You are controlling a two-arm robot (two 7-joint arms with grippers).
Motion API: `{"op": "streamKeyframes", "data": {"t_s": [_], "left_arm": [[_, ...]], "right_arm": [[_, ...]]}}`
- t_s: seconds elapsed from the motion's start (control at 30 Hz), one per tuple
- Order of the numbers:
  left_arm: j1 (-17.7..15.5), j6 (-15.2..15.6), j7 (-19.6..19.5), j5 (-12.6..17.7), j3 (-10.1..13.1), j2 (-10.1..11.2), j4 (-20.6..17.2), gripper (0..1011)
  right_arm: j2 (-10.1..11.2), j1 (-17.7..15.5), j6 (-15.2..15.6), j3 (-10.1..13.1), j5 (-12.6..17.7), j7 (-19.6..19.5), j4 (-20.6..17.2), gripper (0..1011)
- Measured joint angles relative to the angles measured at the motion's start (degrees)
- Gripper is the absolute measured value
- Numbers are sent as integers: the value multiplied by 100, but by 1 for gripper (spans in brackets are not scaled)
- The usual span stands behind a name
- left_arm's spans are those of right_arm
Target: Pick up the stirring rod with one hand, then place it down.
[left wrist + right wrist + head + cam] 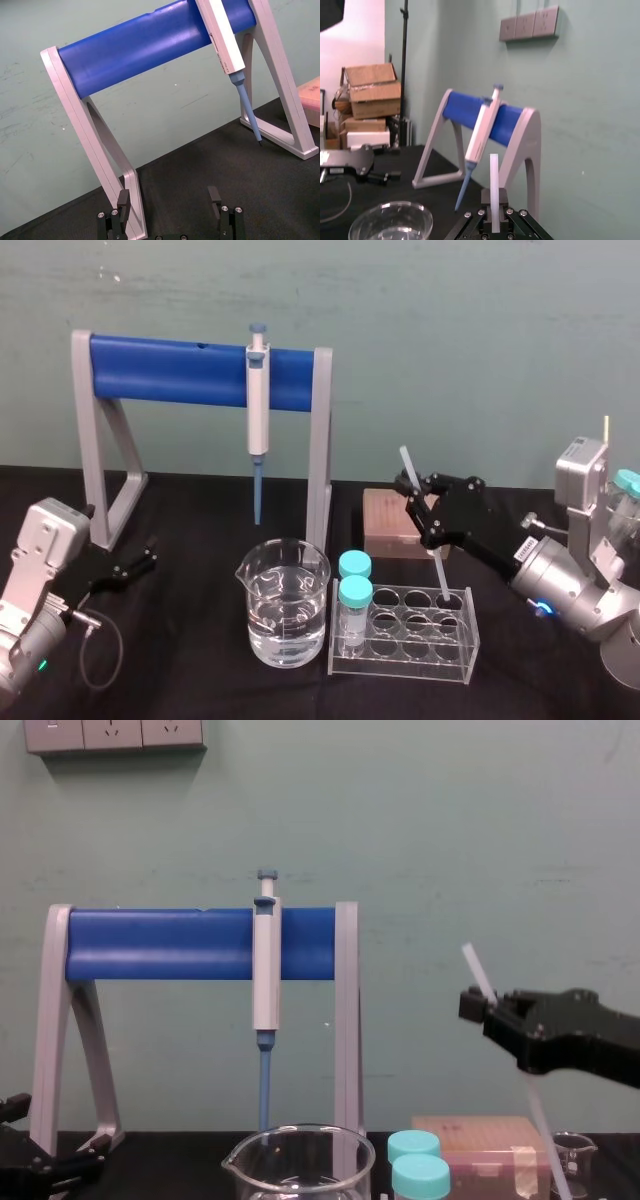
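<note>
1. The right gripper (424,512) is hovering over the counter (200,530), just behind the test-tube rack (400,665), and its jaws are pinching the stirring rod (439,572) somewhat above the rod's middle
2. The rod's long axis is running steeply but not upright: the top is leaning toward the robot's left, and the lower end is pointing into the rack's far right well; whether it is touching the well's floor cannot be told
3. Judgement: the lift is turning on this tilt and on the lower end clearing that well
4. The left gripper (135,565) is lying parked on the counter, well apart, with jaws spread and empty; the right arm is the nearer
5. The rod is showing as pencil-thin, straight and translucent whitish, with no bend visible
</note>
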Motion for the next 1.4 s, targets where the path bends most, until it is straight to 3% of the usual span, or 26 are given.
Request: {"op": "streamKeyframes", "data": {"t_s": [0.3,0.57,0.73,1.03,1.4], "left_arm": [[0,0,0,0,0,0,0,1000],[0,0,0,0,0,0,0,1000],[0,0,0,0,0,0,0,1000],[0,0,0,0,0,0,0,1000],[0,0,0,0,0,0,0,1000]], "right_arm": [[-119,-59,-289,147,-78,-129,-181,72],[-355,-223,-956,426,-236,-370,-122,72],[-446,-325,-1113,563,-275,-482,-112,72],[-564,-576,-1042,804,-482,-842,-278,72],[-640,-811,-930,1014,-644,-999,-441,72]]}}
